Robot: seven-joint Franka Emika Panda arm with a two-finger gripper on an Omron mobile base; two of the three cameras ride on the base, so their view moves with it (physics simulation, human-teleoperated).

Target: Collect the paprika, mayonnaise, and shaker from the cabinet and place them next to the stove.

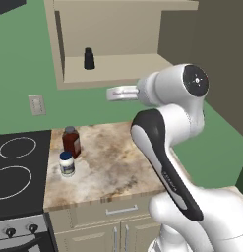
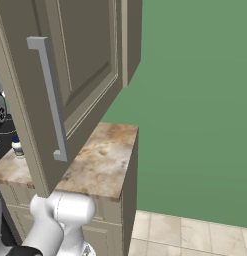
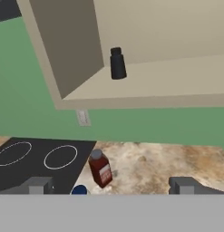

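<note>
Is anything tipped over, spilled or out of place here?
Nothing stands out. The paprika and the mayonnaise stand upright on the counter beside the stove; the shaker stands upright in the cabinet.

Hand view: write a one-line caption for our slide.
Open gripper faces the cabinet holding the shaker; paprika stands on the counter beside the stove.

Green wall (image 2: 195, 100), marbled counter (image 1: 113, 162) (beige tiled floor (image 2: 195, 235)).

The shaker (image 3: 117, 63) stands in the cabinet (image 3: 68, 59); below, the paprika (image 3: 100, 169) stands beside the stove (image 3: 36, 158).
</note>
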